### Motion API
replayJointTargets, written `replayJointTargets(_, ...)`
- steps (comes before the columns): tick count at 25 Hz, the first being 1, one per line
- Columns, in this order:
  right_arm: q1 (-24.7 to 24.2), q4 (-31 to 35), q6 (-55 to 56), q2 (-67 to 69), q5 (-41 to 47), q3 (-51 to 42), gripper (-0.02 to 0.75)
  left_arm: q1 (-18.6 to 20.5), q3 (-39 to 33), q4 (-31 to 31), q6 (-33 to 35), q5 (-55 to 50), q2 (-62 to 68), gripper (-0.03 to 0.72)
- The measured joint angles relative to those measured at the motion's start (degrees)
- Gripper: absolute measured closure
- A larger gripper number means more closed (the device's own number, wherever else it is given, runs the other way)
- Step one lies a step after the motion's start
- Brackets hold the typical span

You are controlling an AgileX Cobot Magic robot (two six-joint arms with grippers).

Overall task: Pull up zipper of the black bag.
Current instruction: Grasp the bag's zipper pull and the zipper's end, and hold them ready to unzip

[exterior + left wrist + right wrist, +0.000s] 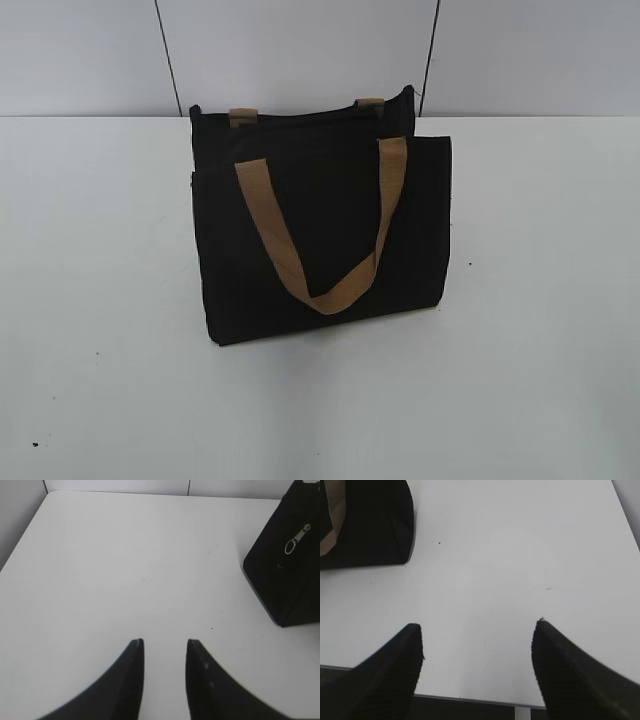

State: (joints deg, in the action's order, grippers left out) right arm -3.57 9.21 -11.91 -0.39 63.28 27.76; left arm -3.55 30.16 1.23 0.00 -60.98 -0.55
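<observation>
The white table (110, 300) fills most of every view, and the black bag (320, 230) stands upright near its middle in the exterior view, with 1 tan handle (320, 240) hanging down its front and the 2 ends of the other handle showing at the top rear edge. Neither arm appears in the exterior view.

The right gripper (477, 632) hangs over bare table near the front edge, its 2 fingers spread wide, holding and touching nothing; the bag's corner sits well apart at upper left, cut off by the frame. The left gripper (165, 642) has a narrower gap between its fingers, parted and empty, above bare table.

The zipper (297, 539) shows only as a small silvery pull with a ring on the bag's side panel in the left wrist view; its line along the top is hard to make out.
</observation>
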Motion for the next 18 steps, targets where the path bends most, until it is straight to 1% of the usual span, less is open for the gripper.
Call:
replayJointTargets(15,0.0,0.0,0.0,0.0,0.0,0.0,0.214,0.0,0.0,0.0,0.0,0.05,0.0,0.461)
replayJointTargets(18,0.0,0.0,0.0,0.0,0.0,0.0,0.214,0.0,1.3,0.0,0.0,3.06,1.22,0.461)
